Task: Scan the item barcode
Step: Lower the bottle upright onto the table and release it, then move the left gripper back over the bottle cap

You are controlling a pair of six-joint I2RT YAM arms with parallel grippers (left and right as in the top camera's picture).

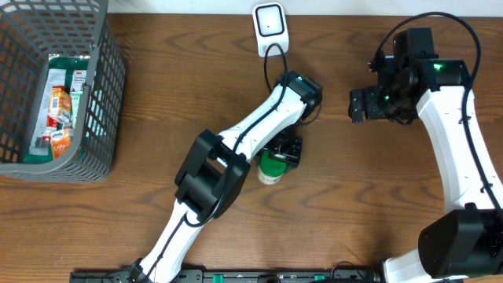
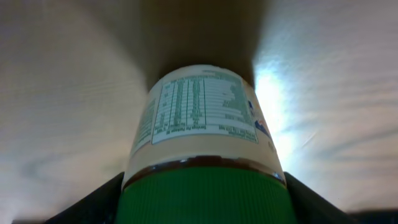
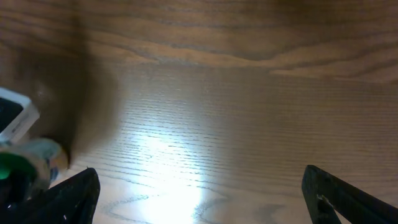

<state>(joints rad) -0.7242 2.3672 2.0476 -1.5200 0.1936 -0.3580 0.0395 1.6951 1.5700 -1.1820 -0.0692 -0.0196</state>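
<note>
1. left gripper (image 1: 281,152) clamps the green cap (image 2: 202,196) of a labelled bottle (image 2: 202,118), a finger pressed to either side, at the middle of the wooden table (image 1: 354,204).
2. right gripper (image 1: 357,104) hangs with jaws wide apart, holding nothing, well apart from the bottle.
3. white scanner (image 1: 269,22) sits at the table's far edge.
4. grey basket (image 1: 102,94) of packets stands far left.

white arm links (image 1: 255,124), black joints (image 1: 208,169), green leds (image 1: 437,67)
</note>
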